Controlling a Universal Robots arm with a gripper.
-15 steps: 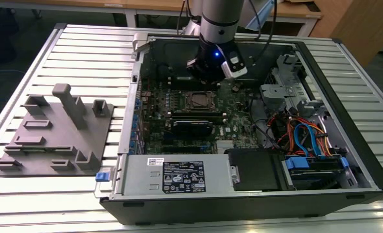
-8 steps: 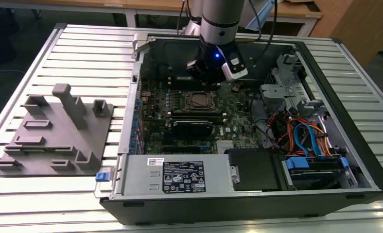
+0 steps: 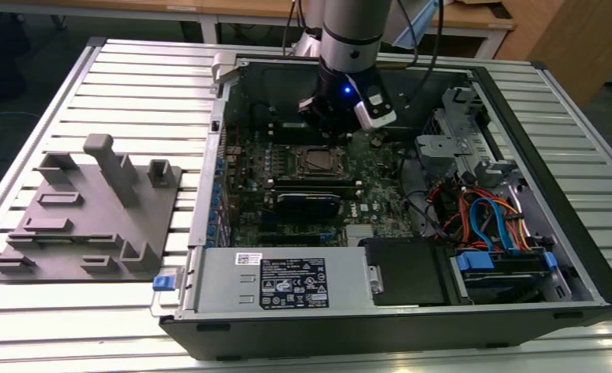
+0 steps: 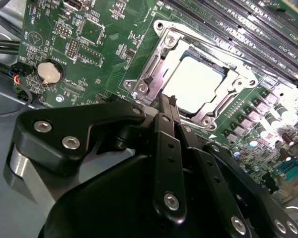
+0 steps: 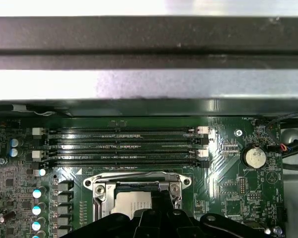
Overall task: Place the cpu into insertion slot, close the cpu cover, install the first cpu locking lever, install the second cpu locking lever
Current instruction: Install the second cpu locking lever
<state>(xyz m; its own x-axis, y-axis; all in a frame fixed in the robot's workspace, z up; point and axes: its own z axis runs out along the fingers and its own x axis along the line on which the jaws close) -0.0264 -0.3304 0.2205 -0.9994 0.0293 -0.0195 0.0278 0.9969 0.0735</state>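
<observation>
The black linkage of the tool [image 4: 167,101] takes up the near part of the second wrist view and hides one edge of the insertion slot [image 4: 198,82]; its two thin fingers [image 4: 164,106] lie pressed together with nothing between them, their tips just above the socket's silvery frame. In the first wrist view the same linkage cuts off the near half of the socket, and a broad blurred metal edge of the computer case [image 5: 149,84] crosses the far part of that picture. The cpu [image 4: 196,83] lies flat in the slot, its pale metal top glaring in the second wrist view but showing faint marking in the first. The cpu cover [image 4: 166,57] lies down flat around the chip, which shows through its cut-out centre; whether the locking levers are latched cannot be told. In the exterior view the arm [image 3: 349,31] comes down nearly upright into the open case, a blue light glowing at its wrist, and its dark lower end hangs just beyond the socket over the green motherboard [image 3: 285,179]. A grey fixture block [image 3: 88,210] sits on the slatted counter [image 3: 130,78] at the exterior view's left, well apart from the case.
</observation>
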